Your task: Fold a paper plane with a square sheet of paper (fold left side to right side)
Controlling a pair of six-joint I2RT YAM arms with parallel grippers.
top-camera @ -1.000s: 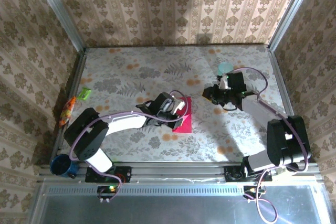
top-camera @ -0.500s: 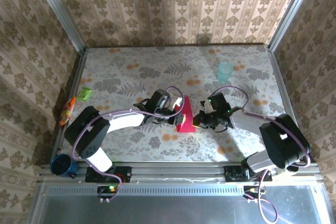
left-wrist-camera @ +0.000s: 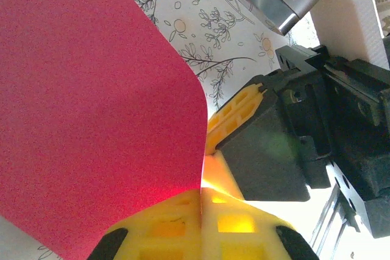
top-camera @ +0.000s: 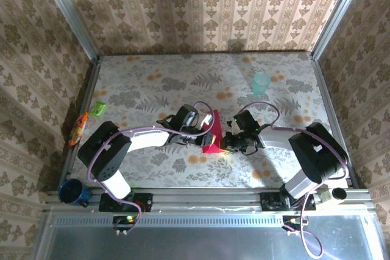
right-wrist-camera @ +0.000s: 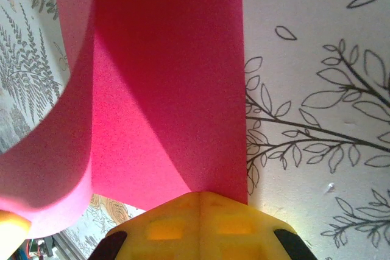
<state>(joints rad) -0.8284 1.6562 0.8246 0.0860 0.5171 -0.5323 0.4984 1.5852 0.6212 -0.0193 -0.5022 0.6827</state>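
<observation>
Swung in from the cup (top-camera: 261,82), the right gripper (top-camera: 226,144) now clamps the sheet (top-camera: 213,136), which we log arching leftward to the left gripper (top-camera: 206,129), also clamped on it.

Papered booth around a floral table (top-camera: 152,83).
Damask wallpaper (top-camera: 201,4) rose behind and beside the table; aluminium posts (top-camera: 66,11) stood at its far corners, a rail (top-camera: 201,198) along its near edge.
</observation>
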